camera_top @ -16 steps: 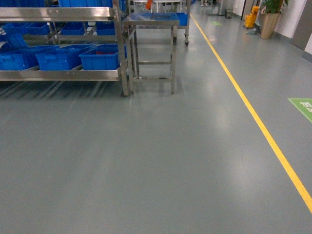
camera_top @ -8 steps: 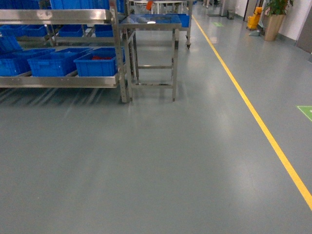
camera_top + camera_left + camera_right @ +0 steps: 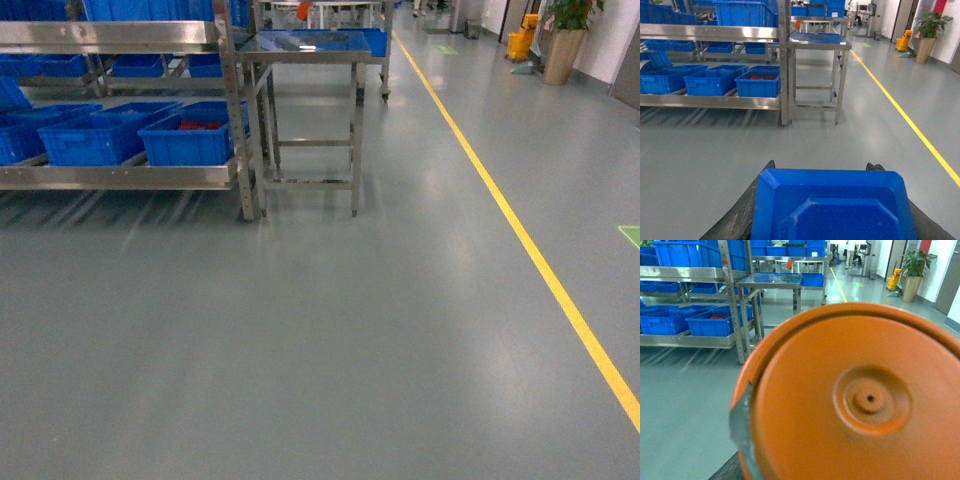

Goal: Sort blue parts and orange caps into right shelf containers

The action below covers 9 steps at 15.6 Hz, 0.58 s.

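Grey floor slides past; shelf crates have drawn nearer. Blue part and orange cap ride along; gripper states unclear.

Head view: the steel shelf and its blue crates now sit lower and further left in frame than before; the steel surface shows more of its top, and the green floor marking has slid toward the right edge.
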Tool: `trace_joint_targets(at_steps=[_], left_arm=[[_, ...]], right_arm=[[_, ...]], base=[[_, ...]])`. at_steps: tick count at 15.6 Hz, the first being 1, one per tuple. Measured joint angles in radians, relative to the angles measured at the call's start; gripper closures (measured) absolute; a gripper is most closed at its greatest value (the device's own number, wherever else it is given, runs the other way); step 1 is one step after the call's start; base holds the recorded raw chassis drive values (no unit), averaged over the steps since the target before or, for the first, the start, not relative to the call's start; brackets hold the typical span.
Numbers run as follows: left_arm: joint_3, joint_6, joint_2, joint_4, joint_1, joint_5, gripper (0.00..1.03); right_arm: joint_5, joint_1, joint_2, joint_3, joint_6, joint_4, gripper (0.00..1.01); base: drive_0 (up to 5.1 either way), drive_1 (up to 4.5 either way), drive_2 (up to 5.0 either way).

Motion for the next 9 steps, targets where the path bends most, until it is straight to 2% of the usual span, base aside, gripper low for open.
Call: trace_joint_targets(at_steps=[9], left_arm=[[0.0,0.0,0.0,0.005,0.0,-0.003,0.61]], right_arm=[[0.0,0.0,0.0,0.0,0.0,0.01,0.55]], base=[[0.0,4.3,-4.3]])
